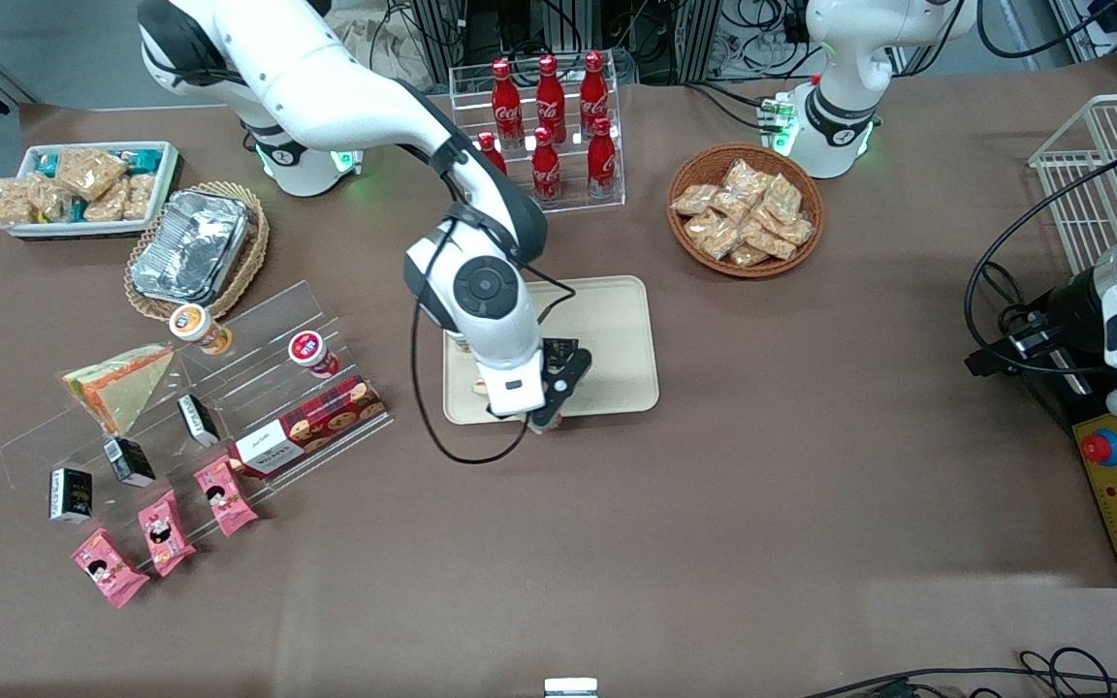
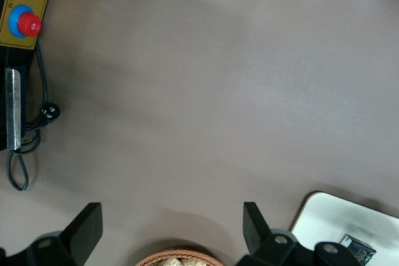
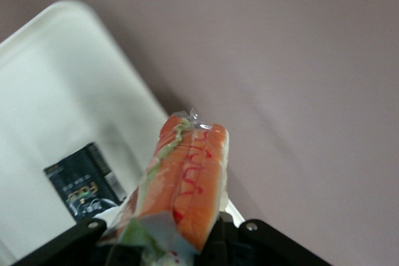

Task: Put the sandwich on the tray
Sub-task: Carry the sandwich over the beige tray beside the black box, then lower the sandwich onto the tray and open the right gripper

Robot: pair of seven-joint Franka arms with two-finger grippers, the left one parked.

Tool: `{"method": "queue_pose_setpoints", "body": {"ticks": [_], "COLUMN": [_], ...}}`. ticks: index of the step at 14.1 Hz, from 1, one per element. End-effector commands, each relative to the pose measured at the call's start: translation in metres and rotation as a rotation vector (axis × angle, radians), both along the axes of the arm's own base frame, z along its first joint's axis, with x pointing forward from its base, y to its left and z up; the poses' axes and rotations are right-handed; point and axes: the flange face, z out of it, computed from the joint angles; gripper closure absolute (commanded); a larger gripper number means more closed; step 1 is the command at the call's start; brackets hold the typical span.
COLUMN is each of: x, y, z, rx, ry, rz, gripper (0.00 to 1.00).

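The sandwich [image 3: 190, 172] is a clear-wrapped wedge with an orange-red and green filling edge. It stands up between the jaws of my right gripper [image 3: 168, 241], which is shut on it. In the front view the gripper [image 1: 534, 412] hangs over the edge of the cream tray [image 1: 617, 330] nearest the front camera. The arm's hand hides nearly all of the sandwich there, leaving a pale sliver [image 1: 478, 386]. In the wrist view the tray [image 3: 62, 91] lies below the sandwich, with brown table beside it.
A small black packet [image 3: 81, 185] lies on the tray. A similar wedge with an orange-green edge [image 1: 122, 383] sits on the clear acrylic shelf [image 1: 258, 388] at the end away from the working arm. Cola bottles [image 1: 549, 116] and a snack basket [image 1: 746, 208] stand farther from the camera.
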Motion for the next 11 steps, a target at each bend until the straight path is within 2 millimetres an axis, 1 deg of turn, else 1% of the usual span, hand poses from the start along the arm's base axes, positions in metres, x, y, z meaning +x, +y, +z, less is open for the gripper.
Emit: {"method": "queue_pose_setpoints", "body": {"ticks": [1,3,4,5,7,9,10,11], "x": [-0.002,-0.003,-0.003,-0.002,-0.004,-0.008,-0.009,-0.011], "y": [-0.003,-0.006,-0.007,-0.008,-0.004,-0.003,-0.004,-0.003], "z": [-0.014,-0.029,-0.034,-0.038,-0.042,-0.052,-0.055,-0.057], "rx": [0.073,0.087,0.086,0.083,0.088,0.082,0.08,0.078], "ry": [0.041,0.042,0.042,0.044,0.03,0.039,0.043,0.047], "rz": [0.25,0.378,0.401,0.406,0.411,0.414,0.412,0.415], "gripper": [1.0,1.0,1.0,1.0,1.0,1.0,0.65,0.04]}}
